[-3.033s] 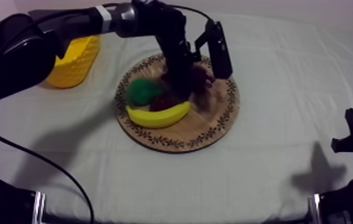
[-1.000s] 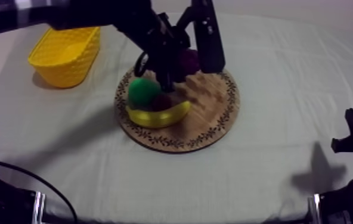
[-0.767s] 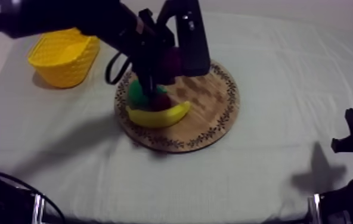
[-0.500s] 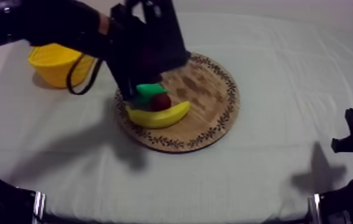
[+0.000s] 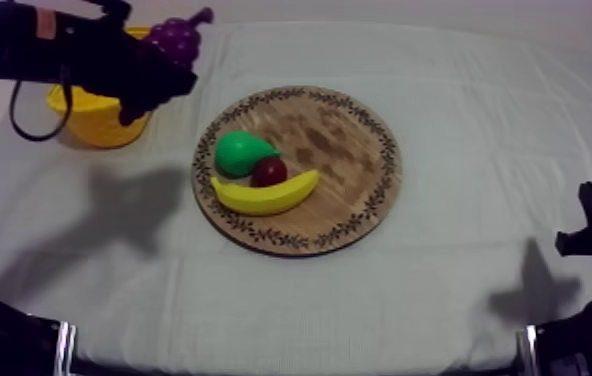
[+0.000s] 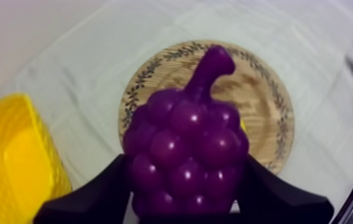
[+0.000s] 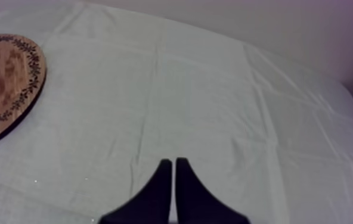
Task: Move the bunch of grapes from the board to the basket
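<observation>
**Bunch of grapes aloft in the left claw, beside the yellow basket**

The bunch of grapes (image 5: 173, 40) is off the bench and up in the air at the far left of the scene, clamped in the left claw (image 5: 157, 68). In the left wrist view the two black fingers (image 6: 89, 193) press against the lower sides of the purple cluster, one on each flank. Its stem points up and away from the claw, towards the wooden board (image 5: 352, 165).

The yellow basket (image 5: 95, 125) stands on the cloth at the far left, well apart from the board. From above, the grapes sit at the basket's far right corner. They seem to hang over or just beside that rim rather than over the hollow, though the slanted view does not settle it. The left arm reaches in from the upper left and crosses over the basket.

The board lies near the middle of the bench (image 5: 460, 290). On its left half a green pear (image 5: 238, 152) lies farthest. A small red fruit (image 5: 269, 171) sits just beside it, and a banana (image 5: 265, 194) curves along the near side, touching the red fruit.

The right claw (image 7: 173, 173) has its fingers pressed together into a narrow wedge with nothing between them. It rests low over bare cloth on the right, with the board's rim well off to its left.
</observation>
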